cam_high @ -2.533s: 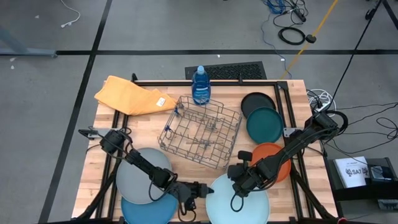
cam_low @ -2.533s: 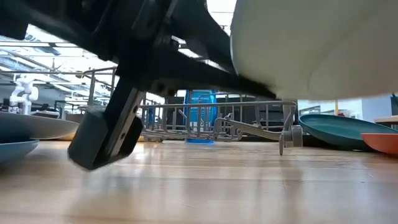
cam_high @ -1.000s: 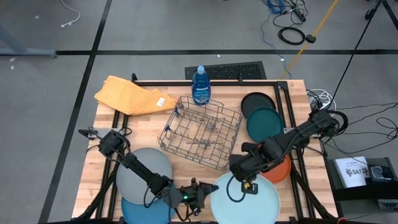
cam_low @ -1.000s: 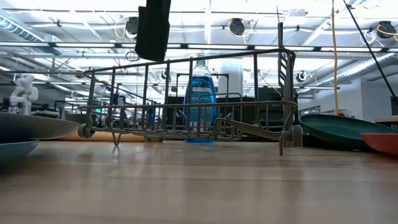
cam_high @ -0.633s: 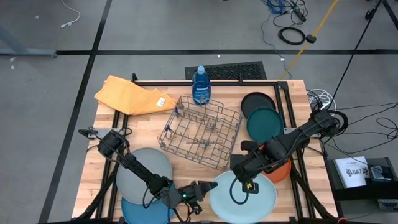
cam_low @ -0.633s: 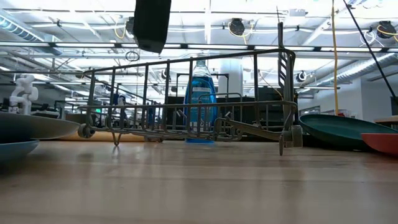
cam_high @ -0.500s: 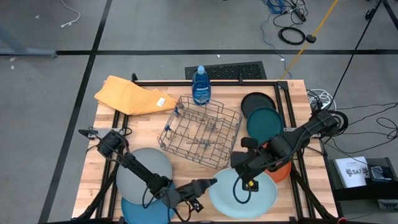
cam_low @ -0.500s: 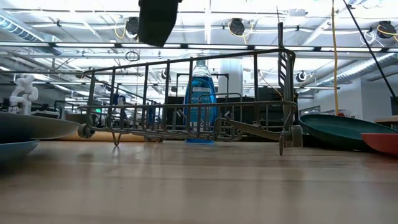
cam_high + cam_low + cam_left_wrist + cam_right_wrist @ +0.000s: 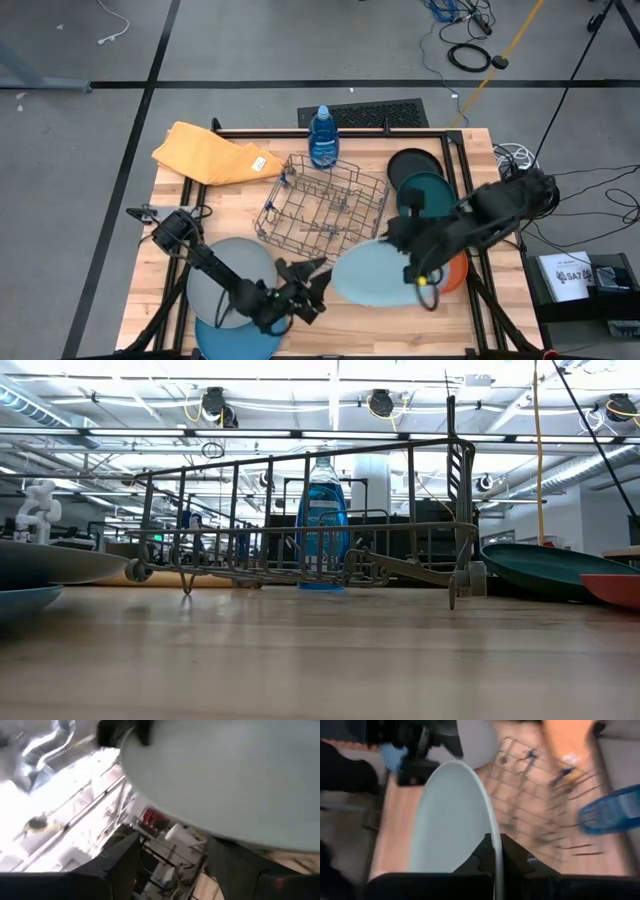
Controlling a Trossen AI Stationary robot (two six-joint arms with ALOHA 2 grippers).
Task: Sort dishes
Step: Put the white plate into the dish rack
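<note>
The light blue plate (image 9: 372, 276) hangs tilted in the air just near of the wire rack (image 9: 325, 210), with my right gripper (image 9: 415, 262) shut on it. My left gripper (image 9: 305, 280) stands open just left of the plate's left edge, touching nothing; in its wrist view the plate (image 9: 225, 775) passes clear of the fingers. At the near left the grey plate (image 9: 222, 280) lies on the blue plate (image 9: 235, 342). On the right, the black plate (image 9: 408, 160), dark teal plate (image 9: 428, 198) and orange plate (image 9: 455, 272) overlap in a row. My right gripper pinches the light blue plate's rim (image 9: 494, 837) on the plate's far side, one finger on each face. The fingers (image 9: 516, 856) come in steeply downward from the table's right. The plate is lifted clear of the table and tipped, seen edge-on from the wrist.
A blue bottle (image 9: 322, 138) stands behind the rack at the far edge. A folded yellow cloth (image 9: 210, 152) lies at the far left. Bare wood shows between the grey plate and the rack and along the near edge.
My left gripper has opened and let go of the light blue plate's left edge, then drawn back a little. My right gripper has risen and gone toward the far edge with the plate, which is now lifted clear and tipped, closer to the rack.
</note>
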